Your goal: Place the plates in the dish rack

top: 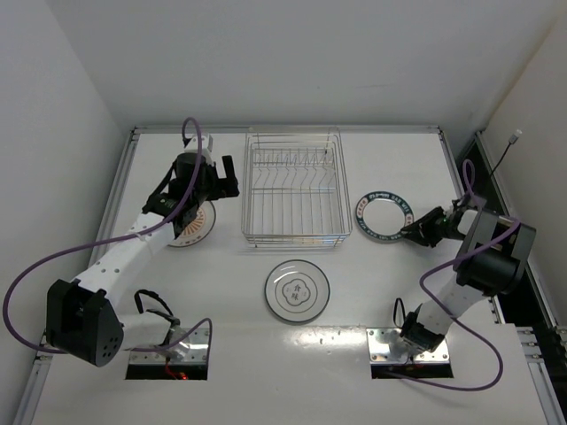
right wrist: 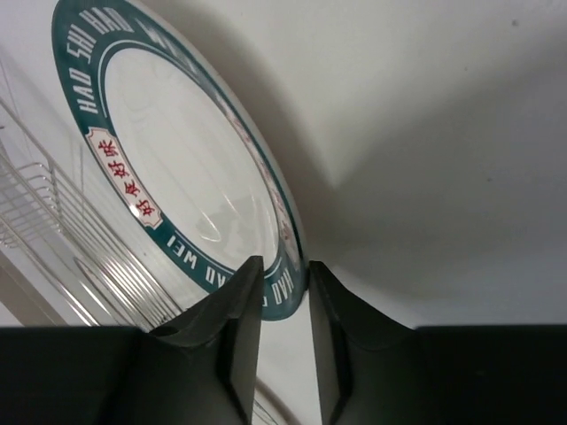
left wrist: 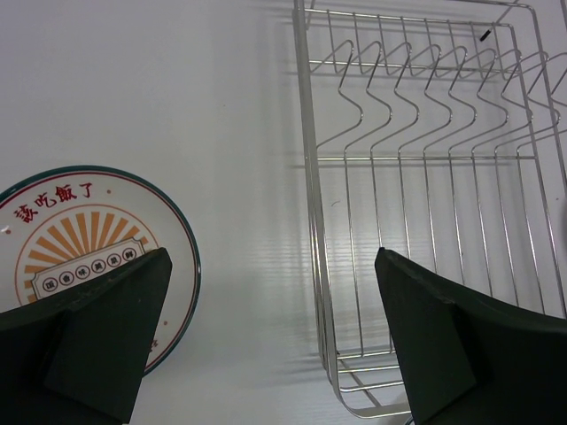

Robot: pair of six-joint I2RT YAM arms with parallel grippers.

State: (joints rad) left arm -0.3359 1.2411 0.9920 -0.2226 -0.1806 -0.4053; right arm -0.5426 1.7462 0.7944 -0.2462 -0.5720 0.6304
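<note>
**Top view:** the rack (top: 293, 188) is set mid-table (top: 230, 283), toward the far side. All three plates are seen outside it.
- The orange plate (top: 191, 223) is placed just left of the rack and is partly covered by the left arm.
- The flower plate (top: 297, 290) is laid flat near the rack's front edge, apart from it.
- The teal plate (top: 384, 217) is placed just right of the rack.
- The left gripper (top: 229, 180) is held above the gap between the orange plate and the rack.
- The right gripper (top: 409, 233) is set at the teal plate's near-right rim.

**Left wrist:** the fingers (left wrist: 97, 341) are spread wide and nothing is held between them. The orange plate is seen behind the left finger. The rack's wire wall and prongs are seen behind the right one, with bare table framed between.

**Right wrist:** the fingers (right wrist: 232, 332) are drawn in to a narrow gap, and the teal plate's rim is between them. The lettered band of the rim is seen running into the gap. Rack wires are seen at lower left, beyond the plate. Whether the plate is lifted off the table cannot be told.
</note>
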